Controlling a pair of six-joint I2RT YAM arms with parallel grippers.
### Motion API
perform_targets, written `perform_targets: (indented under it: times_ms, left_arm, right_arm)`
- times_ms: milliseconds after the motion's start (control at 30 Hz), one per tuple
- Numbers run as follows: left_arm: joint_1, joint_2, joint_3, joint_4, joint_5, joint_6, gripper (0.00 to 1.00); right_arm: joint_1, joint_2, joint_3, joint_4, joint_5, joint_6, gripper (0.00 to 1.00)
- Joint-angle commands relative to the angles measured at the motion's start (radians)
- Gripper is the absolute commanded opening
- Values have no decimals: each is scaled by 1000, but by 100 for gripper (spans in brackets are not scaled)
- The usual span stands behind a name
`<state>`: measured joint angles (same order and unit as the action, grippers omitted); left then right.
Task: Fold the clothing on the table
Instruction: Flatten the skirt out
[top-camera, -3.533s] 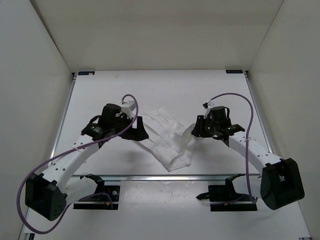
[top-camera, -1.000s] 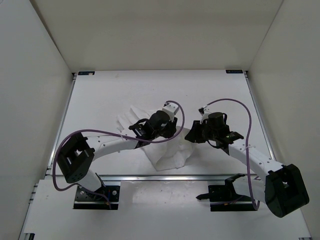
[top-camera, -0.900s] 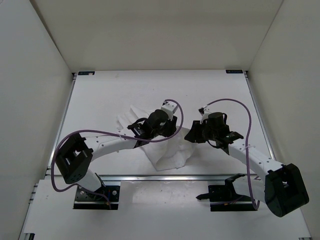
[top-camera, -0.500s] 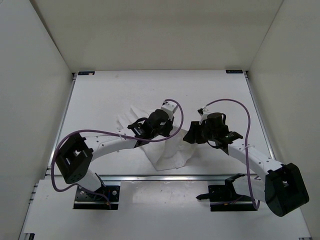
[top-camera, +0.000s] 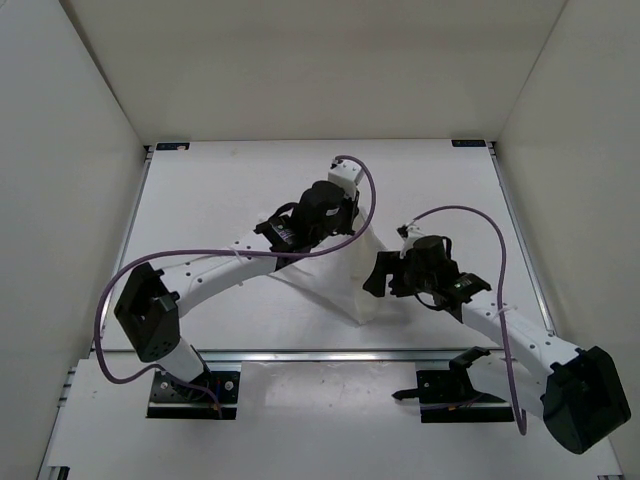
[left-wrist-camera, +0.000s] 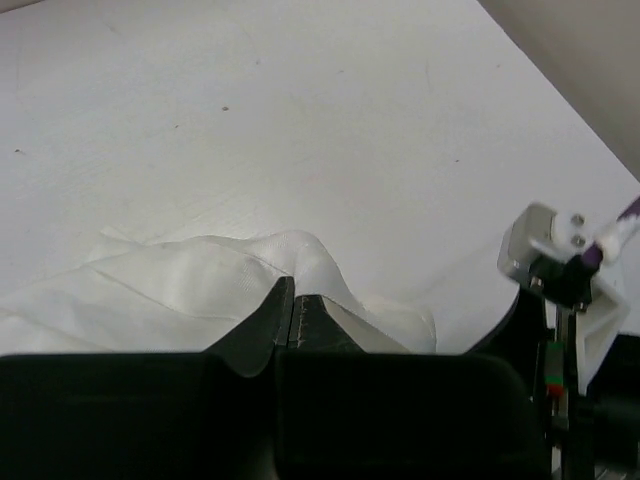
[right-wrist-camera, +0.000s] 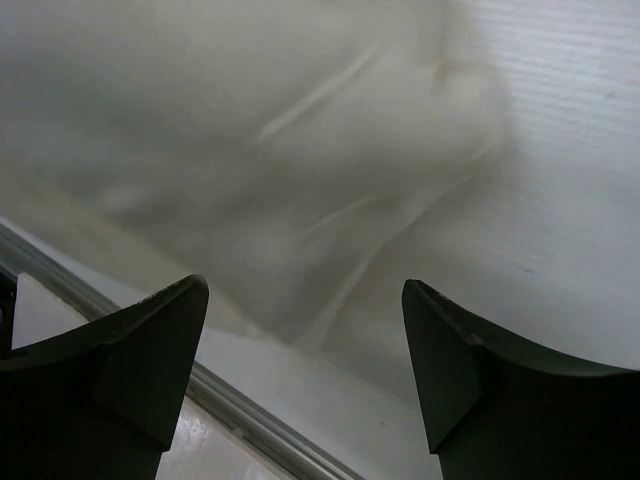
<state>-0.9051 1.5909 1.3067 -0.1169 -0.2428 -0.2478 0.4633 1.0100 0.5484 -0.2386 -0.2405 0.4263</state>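
The clothing (top-camera: 345, 278) is a thin white garment pulled up into a tent shape at the middle of the table (top-camera: 200, 190). My left gripper (top-camera: 352, 232) is shut on its raised fold, and in the left wrist view the fingertips (left-wrist-camera: 292, 290) pinch the fabric (left-wrist-camera: 190, 285) between them. My right gripper (top-camera: 372, 277) stands open beside the garment's right edge, holding nothing. In the right wrist view the hanging cloth (right-wrist-camera: 300, 170) is just ahead of the spread right gripper (right-wrist-camera: 305, 290).
White walls enclose the table on the left, back and right. A metal rail (top-camera: 300, 353) runs along the near edge and also shows in the right wrist view (right-wrist-camera: 250, 425). Black brackets (top-camera: 172, 147) mark the far corners. The right arm's wrist camera (left-wrist-camera: 560, 240) appears in the left wrist view.
My left gripper closed on the clothing and lifted it up and toward the far side. My right gripper opened and moved toward the near side.
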Motion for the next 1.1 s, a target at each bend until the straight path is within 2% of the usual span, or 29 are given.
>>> perform_targets:
  times_ms: [0, 200, 367, 633, 700, 833, 967, 1033, 1067]
  left_arm:
    - [3, 9, 19, -9, -61, 4, 0]
    - [35, -23, -33, 5, -95, -47, 0]
    - [80, -65, -70, 16, -82, -59, 0]
    - [106, -94, -103, 14, -50, -79, 0]
    - [103, -98, -113, 11, -36, -88, 0]
    - [118, -112, -118, 7, -32, -85, 0]
    - [138, -124, -115, -3, -20, -87, 0]
    - [141, -131, -119, -3, -21, -84, 0]
    - [141, -132, -118, -6, -23, -77, 0]
  right_arm:
    - [52, -4, -50, 74, 17, 57, 76]
    - [124, 125, -39, 88, 46, 49, 74]
    - [115, 186, -10, 65, 127, 37, 69]
    - [113, 208, -56, 171, 107, 60, 42]
    - [113, 232, -51, 185, 98, 58, 32]
    - [135, 314, -6, 168, 83, 25, 29]
    - [143, 361, 12, 179, 83, 19, 30]
    - [140, 364, 13, 185, 86, 11, 21]
    - [140, 364, 22, 185, 101, 12, 9]
